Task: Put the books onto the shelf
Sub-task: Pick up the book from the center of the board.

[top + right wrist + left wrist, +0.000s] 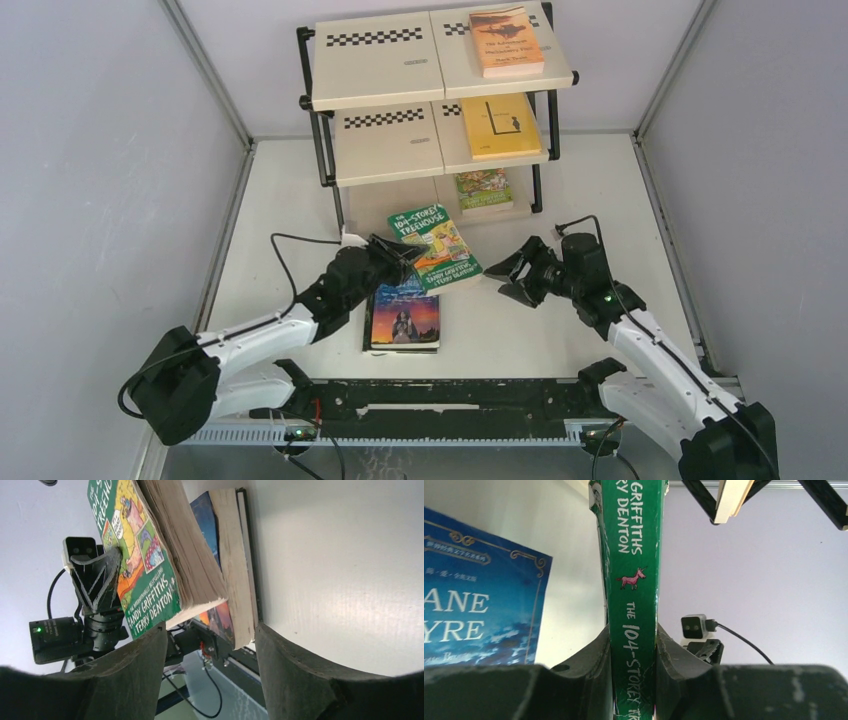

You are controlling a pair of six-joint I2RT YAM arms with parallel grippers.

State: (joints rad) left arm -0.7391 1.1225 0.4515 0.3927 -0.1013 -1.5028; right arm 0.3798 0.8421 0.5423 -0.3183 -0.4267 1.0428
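White table point(480, 325), grey walls point(100, 150), shelf point(380, 70).

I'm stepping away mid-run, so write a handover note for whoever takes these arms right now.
Left gripper: shut on the green treehouse book, held clear of the table.
Right gripper: open, empty, beside it.
Done: orange book on the top board of the shelf, yellow book on the middle, second green book on the bottom.
To do: shelve the held book, then the blue book lying on the table, apparently with another beneath.
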